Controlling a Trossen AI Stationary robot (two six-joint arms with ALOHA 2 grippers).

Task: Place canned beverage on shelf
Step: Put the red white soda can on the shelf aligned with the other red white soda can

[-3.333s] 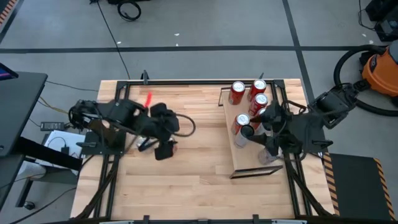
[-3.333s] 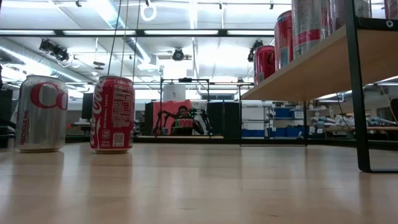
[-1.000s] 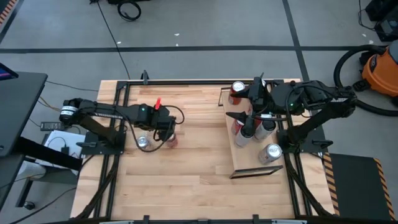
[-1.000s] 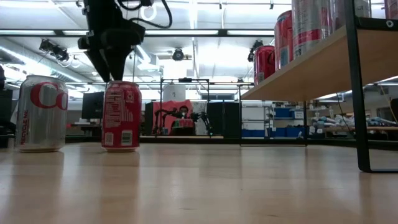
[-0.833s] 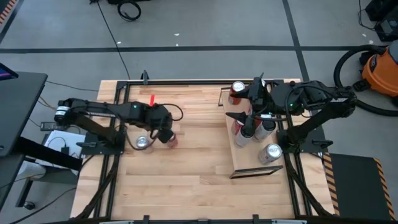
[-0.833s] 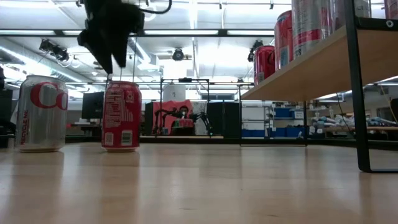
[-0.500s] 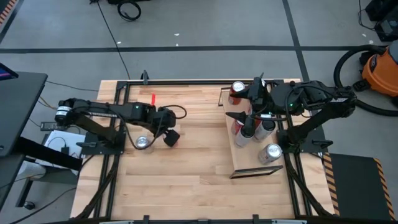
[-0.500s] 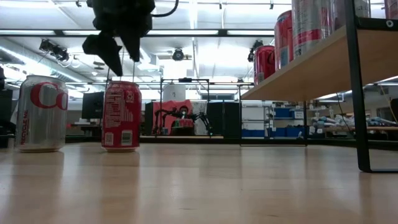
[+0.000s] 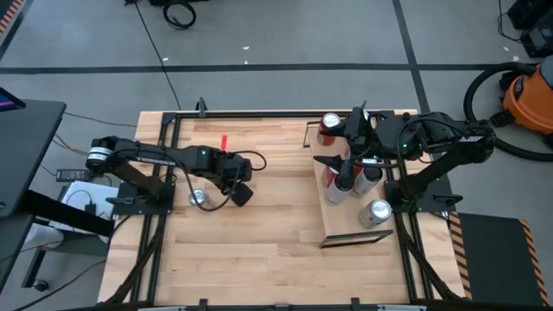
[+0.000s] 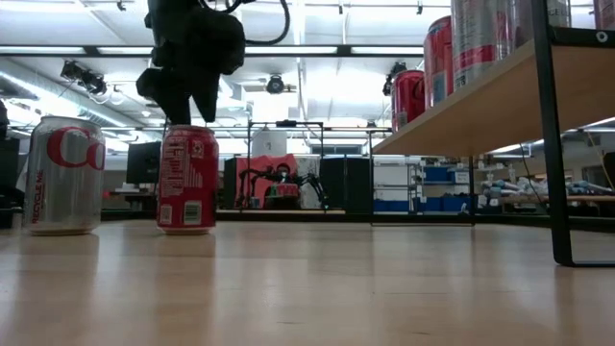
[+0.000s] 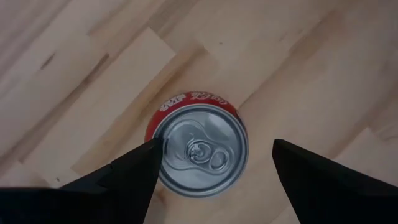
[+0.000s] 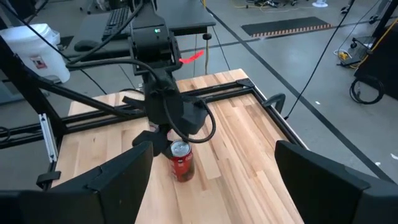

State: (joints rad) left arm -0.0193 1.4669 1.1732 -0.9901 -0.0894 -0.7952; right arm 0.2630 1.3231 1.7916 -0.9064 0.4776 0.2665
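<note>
Left gripper (image 11: 211, 158) spread over red Coca-Cola can (image 11: 198, 146), frame centre | right gripper (image 12: 208, 165) spread, waiting above shelf (image 9: 350, 226) | drop straight, centre can, then squeeze.

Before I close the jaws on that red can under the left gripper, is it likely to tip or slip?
The red can stands upright on flat wood, so it probably stays put. The left gripper hangs above it, jaws open on both sides, so an off-centre squeeze could nudge it. Its smooth rounded metal wall may slip.
</note>
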